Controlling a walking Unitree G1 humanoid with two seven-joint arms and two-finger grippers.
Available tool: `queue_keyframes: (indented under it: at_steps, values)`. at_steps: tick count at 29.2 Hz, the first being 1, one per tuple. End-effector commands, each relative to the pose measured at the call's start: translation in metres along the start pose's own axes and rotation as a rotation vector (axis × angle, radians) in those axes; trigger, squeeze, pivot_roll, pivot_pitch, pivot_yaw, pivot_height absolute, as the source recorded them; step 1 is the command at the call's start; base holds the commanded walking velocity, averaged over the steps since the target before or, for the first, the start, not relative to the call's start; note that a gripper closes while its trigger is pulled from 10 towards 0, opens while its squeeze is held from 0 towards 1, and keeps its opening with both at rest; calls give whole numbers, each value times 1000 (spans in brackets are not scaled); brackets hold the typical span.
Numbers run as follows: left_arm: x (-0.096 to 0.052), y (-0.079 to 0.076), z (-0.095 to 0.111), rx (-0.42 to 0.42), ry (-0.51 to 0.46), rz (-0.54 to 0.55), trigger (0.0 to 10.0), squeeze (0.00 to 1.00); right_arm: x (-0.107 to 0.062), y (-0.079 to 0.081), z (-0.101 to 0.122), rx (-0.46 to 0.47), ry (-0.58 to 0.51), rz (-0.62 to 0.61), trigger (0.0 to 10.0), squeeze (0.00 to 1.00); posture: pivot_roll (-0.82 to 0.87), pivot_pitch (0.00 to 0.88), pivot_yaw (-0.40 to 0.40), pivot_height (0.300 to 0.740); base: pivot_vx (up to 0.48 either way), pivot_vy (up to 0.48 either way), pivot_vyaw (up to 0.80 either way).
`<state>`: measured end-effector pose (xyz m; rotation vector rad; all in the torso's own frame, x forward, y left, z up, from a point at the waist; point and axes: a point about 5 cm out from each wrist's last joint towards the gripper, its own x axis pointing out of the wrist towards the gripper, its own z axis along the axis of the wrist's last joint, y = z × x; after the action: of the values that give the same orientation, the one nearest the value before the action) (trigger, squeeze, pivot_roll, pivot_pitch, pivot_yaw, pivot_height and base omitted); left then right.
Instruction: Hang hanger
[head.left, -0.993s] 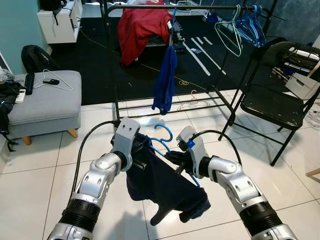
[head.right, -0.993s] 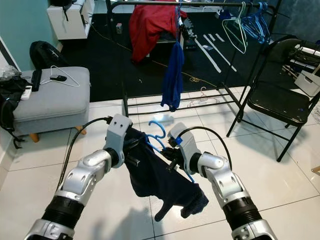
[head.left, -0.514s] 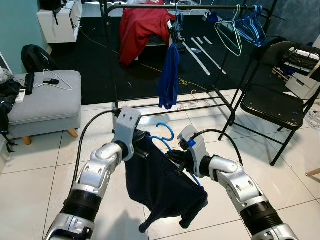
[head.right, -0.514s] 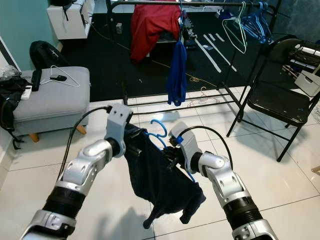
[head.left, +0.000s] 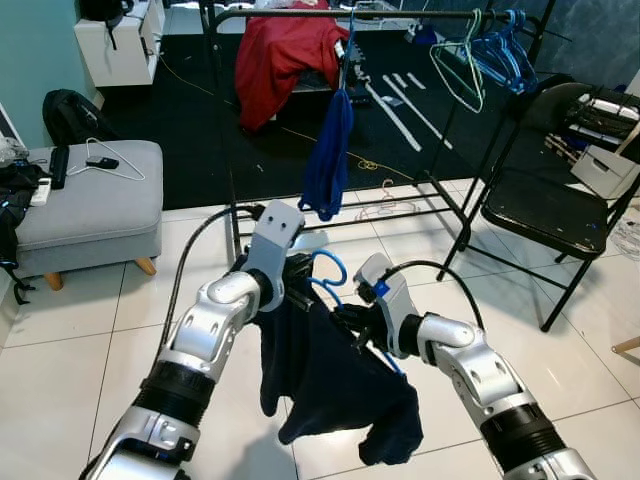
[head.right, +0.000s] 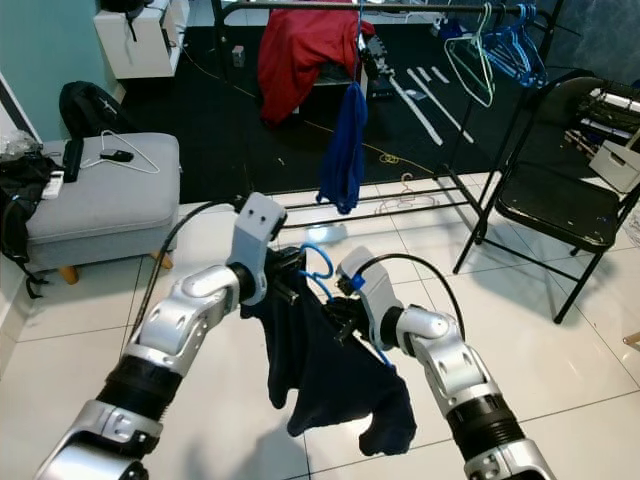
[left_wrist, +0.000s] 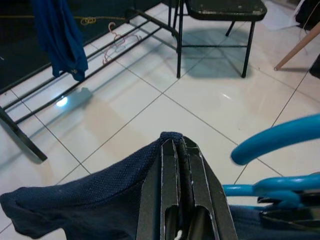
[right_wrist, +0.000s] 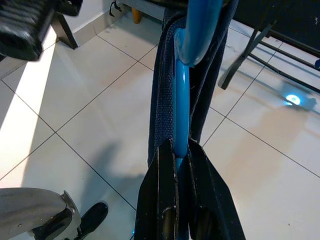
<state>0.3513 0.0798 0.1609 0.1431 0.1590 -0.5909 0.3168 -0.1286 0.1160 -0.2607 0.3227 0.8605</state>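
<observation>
Two grippers share one load here, well short of the black metal clothes rail (head.left: 330, 13) that stands beyond them with a blue garment (head.left: 330, 150) and spare hangers already on it. Below that rail and nearer the robot, the dark navy garment (head.left: 335, 385) droops toward the white tiled floor (head.left: 70, 380), draped over the bright blue plastic hanger (head.left: 328, 272). The left gripper (left_wrist: 175, 160) has its fingers pinched shut on a fold of navy cloth; the right gripper (right_wrist: 181, 155) clamps narrow on the hanger's blue bar. My read: raise both together, keep the hook upright and facing the rail, and hold the cloth until the hook seats, or the garment could slide off.
</observation>
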Motion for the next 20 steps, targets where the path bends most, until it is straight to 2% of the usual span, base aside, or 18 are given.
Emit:
queue_keyframes:
  at_steps: [1, 5, 8, 10, 13, 14, 18, 20]
  values:
    - [5, -1, 2, 22, -1, 8, 0, 0, 1, 4, -1, -2, 7, 23, 10000, 0, -65, 74, -41, 740, 0, 0, 0]
    - [8, 8, 3, 33, -6, 49, 0, 0, 1, 6, -1, -3, 6, 29, 10000, 0, -69, 75, -38, 740, 0, 0, 0]
    - [8, 8, 3, 33, -6, 49, 0, 0, 1, 6, -1, -3, 6, 29, 10000, 0, -69, 75, -38, 740, 0, 0, 0]
    - [6, 23, 5, 39, -17, 102, 0, 0, 0, 6, -2, -1, 8, 32, 10000, 0, -71, 76, -34, 740, 0, 0, 0]
    - [3, 31, 4, 37, -20, 134, 0, 0, -1, 6, -2, 0, 9, 32, 10000, 0, -71, 76, -34, 740, 0, 0, 0]
    - [-1, 40, 2, 34, -16, 169, 0, 0, -1, 6, -3, 1, 10, 31, 10000, 0, -70, 74, -35, 740, 0, 0, 0]
    - [-5, 50, -2, 31, -9, 204, 0, 0, -1, 6, -3, 2, 11, 32, 10000, 0, -70, 74, -35, 740, 0, 0, 0]
    - [-5, 50, -2, 31, -9, 204, 0, 0, -1, 6, -3, 2, 11, 32, 10000, 0, -70, 74, -35, 740, 0, 0, 0]
